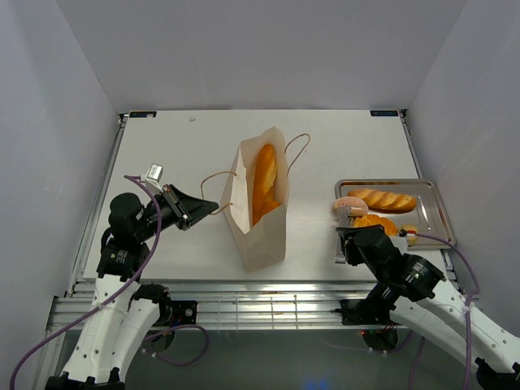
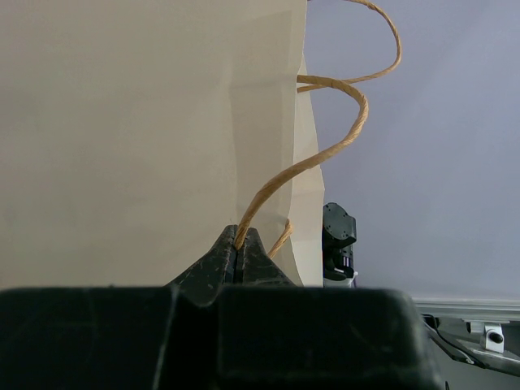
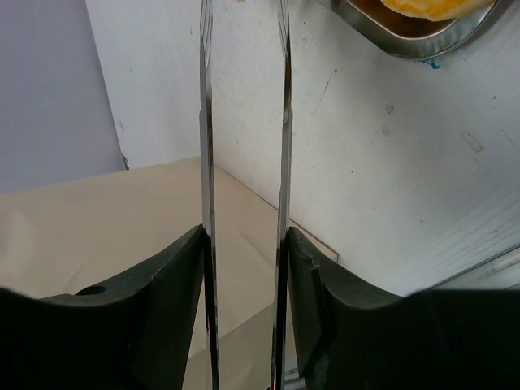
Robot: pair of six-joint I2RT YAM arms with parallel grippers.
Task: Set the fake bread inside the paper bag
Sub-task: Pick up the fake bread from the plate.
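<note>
White table (image 1: 341, 154), black sticker at each far corner (image 1: 142, 114) (image 1: 384, 113); the print on them is too small to read.

Paper bag (image 1: 264, 240) stands mid-table, mouth open upward, between the two arms. Plain tan kraft, no logo or text on any face that shows.

Silver tray (image 1: 435, 199) sits right of the bag, apart from it, towards the near right of the table. No marking visible on it.

Fake bread, split between two places:
- baguette (image 1: 264, 180) is inside the bag, upright-ish, its top half showing in the mouth.
- ridged loaf (image 1: 383, 199) lies in the tray along the far side.
- pinkish round bun (image 1: 349, 205) is at the tray's left edge.
- one more golden pastry (image 1: 375, 222) sits in the tray near the loaf; its type is hard to tell, as the right arm partly covers it.

Left gripper (image 2: 240, 244): jaws fully closed, pinching the bag's left cord handle (image 2: 325, 154) right at the fingertips. The cord loops up from the jaws to the bag edge. It sits just left of the bag, at mouth height.

Right gripper (image 3: 245, 236): jaws part-way apart, clamped on the metal tongs (image 3: 208, 162). The two blades run parallel with a gap between them, one against each finger pad. It sits at the near left corner of the tray. The tong tips are out of frame, so it's unclear whether they grip anything.

The bag's right handle loop (image 1: 297, 151) hangs free.
</note>
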